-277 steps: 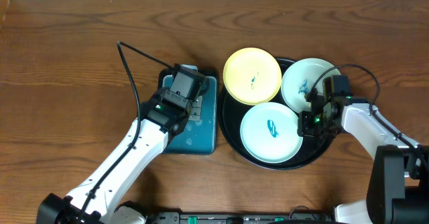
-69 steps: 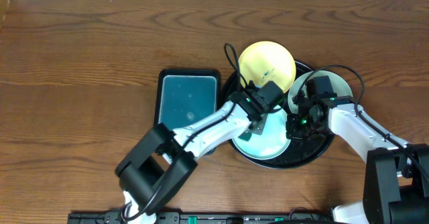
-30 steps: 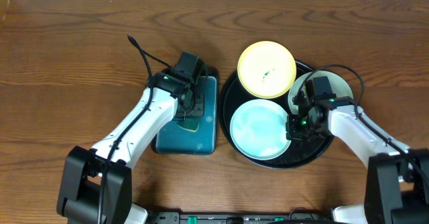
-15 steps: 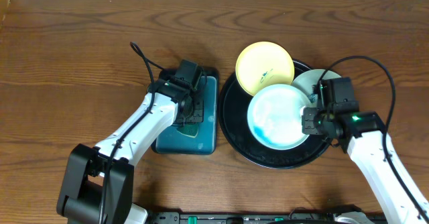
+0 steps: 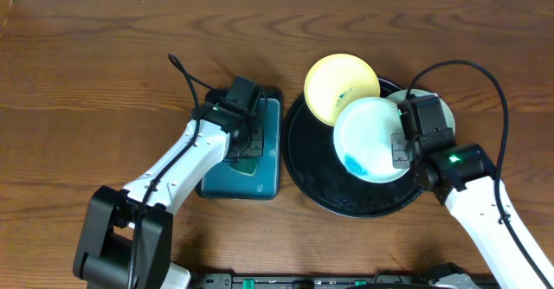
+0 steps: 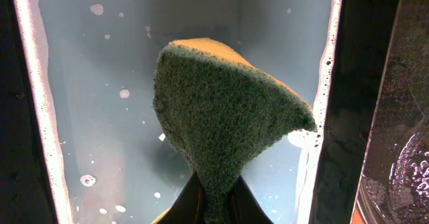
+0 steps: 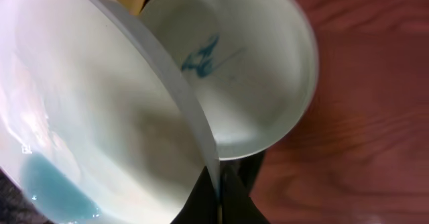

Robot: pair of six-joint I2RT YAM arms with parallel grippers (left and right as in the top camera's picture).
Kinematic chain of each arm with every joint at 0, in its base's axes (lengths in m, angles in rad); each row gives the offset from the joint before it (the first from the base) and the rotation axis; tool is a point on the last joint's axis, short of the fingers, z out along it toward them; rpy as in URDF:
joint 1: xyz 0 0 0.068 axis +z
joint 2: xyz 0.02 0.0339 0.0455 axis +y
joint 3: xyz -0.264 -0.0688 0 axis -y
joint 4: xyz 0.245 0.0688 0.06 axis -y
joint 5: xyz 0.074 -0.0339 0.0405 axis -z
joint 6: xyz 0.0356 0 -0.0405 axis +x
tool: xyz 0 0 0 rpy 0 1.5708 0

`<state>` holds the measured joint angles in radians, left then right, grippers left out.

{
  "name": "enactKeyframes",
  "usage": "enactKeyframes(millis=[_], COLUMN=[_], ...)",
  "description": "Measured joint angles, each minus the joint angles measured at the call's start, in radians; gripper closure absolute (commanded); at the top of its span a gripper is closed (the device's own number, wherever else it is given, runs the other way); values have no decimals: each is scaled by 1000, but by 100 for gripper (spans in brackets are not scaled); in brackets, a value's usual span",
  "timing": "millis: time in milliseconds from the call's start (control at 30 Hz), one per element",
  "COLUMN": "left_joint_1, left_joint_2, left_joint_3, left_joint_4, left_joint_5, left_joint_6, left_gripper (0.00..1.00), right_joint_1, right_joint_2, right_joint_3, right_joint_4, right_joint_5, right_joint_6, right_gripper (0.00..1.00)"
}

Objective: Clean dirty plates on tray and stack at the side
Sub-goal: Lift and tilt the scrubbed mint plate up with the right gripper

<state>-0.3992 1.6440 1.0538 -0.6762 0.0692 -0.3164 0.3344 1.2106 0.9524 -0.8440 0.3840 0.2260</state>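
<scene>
1. One wooden desk point(image 5: 86, 81) carries everything.
2. One round black tray point(image 5: 305, 161) sits right of centre, with bare floor showing on its 9 o'clock side.
3. One rectangular teal tray point(image 5: 260, 178) lies just beside it at 9 o'clock. Only the left wrist view shows the water and foam bubbles point(image 6: 87, 180) in it.
4. Three plates:
   - The yellow plate point(image 5: 336, 86) sits at the black tray's 12 o'clock, overhanging the rim.
   - A mint plate point(image 5: 368, 133) is tilted above the tray's middle, with blue liquid point(image 5: 353, 162) pooled at its low edge.
   - A second mint plate point(image 5: 440, 107) lies at 2 o'clock. Only the right wrist view shows its blue smear.
5. One green-and-yellow sponge point(image 6: 221, 130) hangs over the teal tray, pinched by the closed left fingers point(image 6: 198, 207).
6. The right fingers point(image 7: 228, 197) clamp the tilted plate's rim.
</scene>
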Motion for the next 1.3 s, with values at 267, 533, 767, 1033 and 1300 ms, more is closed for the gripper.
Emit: enactKeyframes(millis=[267, 533, 767, 1033, 1300], left_joint_1=[0, 0, 0, 0, 0], left_joint_2=[0, 0, 0, 0, 0], left_joint_3=[0, 0, 0, 0, 0], left_joint_4=[1, 1, 1, 1, 1], left_joint_5=[0, 0, 0, 0, 0], left_joint_6=[0, 0, 0, 0, 0], left_gripper=[92, 92, 92, 92, 92], right_joint_1=[148, 307, 386, 393, 393], right_joint_2=[0, 0, 0, 0, 0], right_joint_3=[37, 37, 37, 37, 37], right_joint_4=[-3, 40, 55, 56, 60], right_joint_5=[271, 462, 536, 570, 578], right_joint_6=[-7, -56, -69, -78, -79], right_gripper=[99, 99, 99, 99, 99])
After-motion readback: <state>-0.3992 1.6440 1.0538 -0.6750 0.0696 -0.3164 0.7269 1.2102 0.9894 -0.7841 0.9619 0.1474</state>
